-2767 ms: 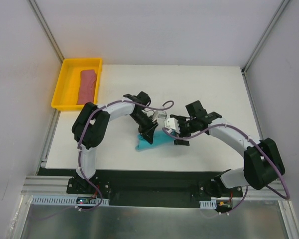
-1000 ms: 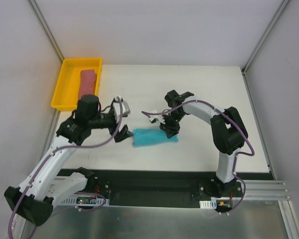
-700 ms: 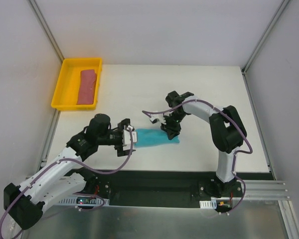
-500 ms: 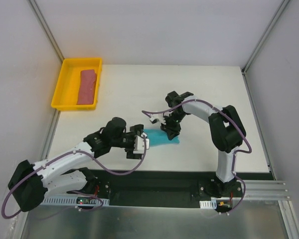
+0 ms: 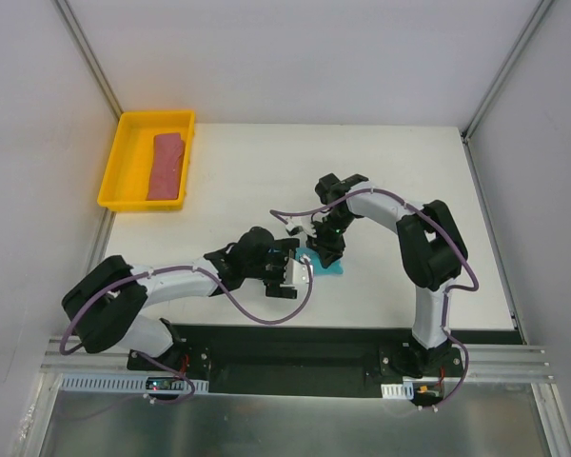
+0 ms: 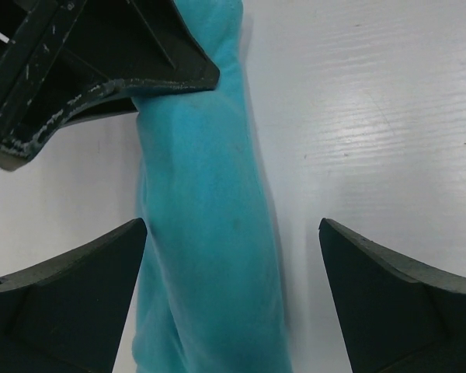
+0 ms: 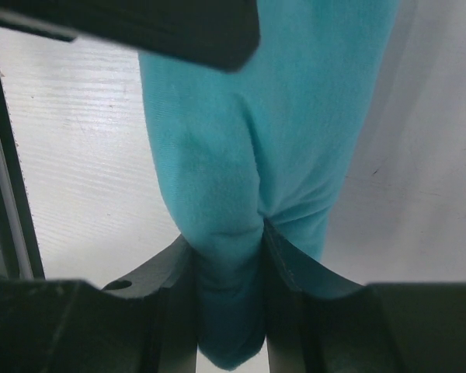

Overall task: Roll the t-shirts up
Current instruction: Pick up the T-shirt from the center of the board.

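One teal t-shirt [image 6: 206, 186] looks rolled — right claw [image 7: 227, 256] pinches it, left claw [image 6: 229, 249] gapes astride; closing comes next.

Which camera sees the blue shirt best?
The left wrist view: the rolled teal t-shirt lies lengthwise within the open left gripper. The right wrist view shows a close-up part, pinched by the right gripper. The top view shows just a small bit.

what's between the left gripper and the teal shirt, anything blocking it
Nothing visible. The left gripper is open, its fingers straddling the rolled teal t-shirt on the table. The right gripper pinches the roll's far end, beyond the left fingers and not in their way.
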